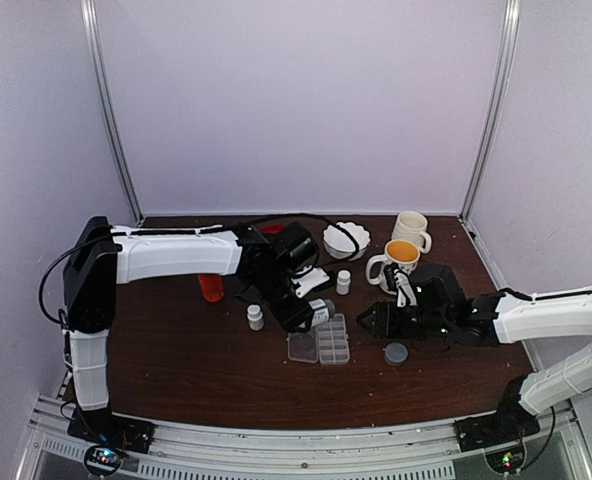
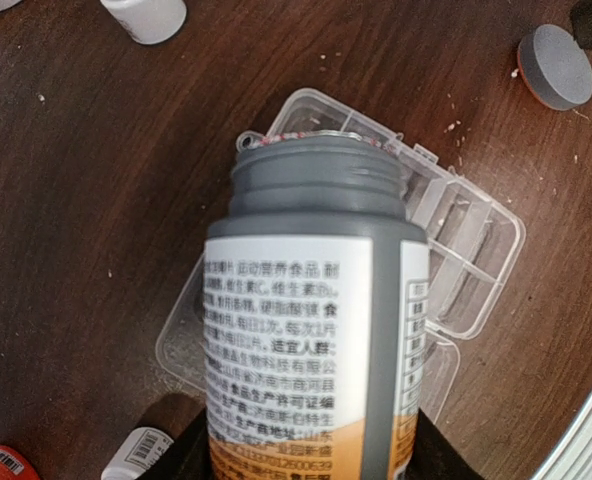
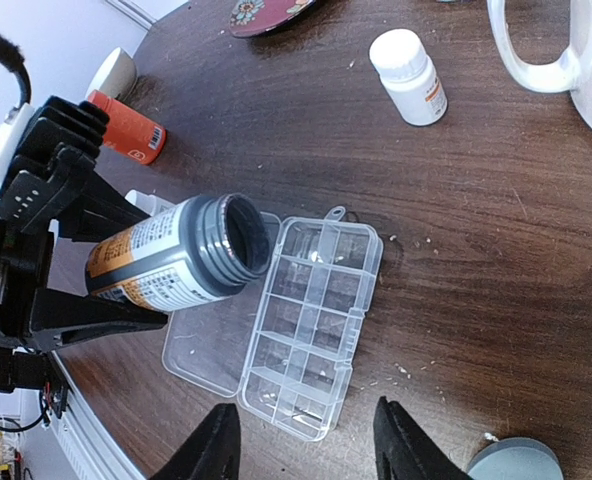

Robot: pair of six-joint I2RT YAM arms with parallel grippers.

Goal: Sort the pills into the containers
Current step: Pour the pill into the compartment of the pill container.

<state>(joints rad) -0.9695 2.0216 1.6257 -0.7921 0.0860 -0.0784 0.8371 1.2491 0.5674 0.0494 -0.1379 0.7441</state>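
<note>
Looks early in the sort. Gripping an uncapped grey bottle (image 3: pixel 191 250) in the left end effector (image 3: pixel 111 265), tipped with its mouth over the hinge side of the open pill box (image 3: pixel 374 265) at mid-table. Hovering with the right end effector (image 3: pixel 306 440) spread and empty to the right of the box, near the grey cap (image 3: pixel 516 462). Can make out pills (image 2: pixel 452 126) only as whitish specks on the table (image 3: pixel 496 200) beside the box; cannot tell whether any lie in the cells. Judging by that, nearly all the sorting left to do.

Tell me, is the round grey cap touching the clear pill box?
Apart. The right wrist view shows a stretch of bare brown table between the grey cap and the pill box.
</note>
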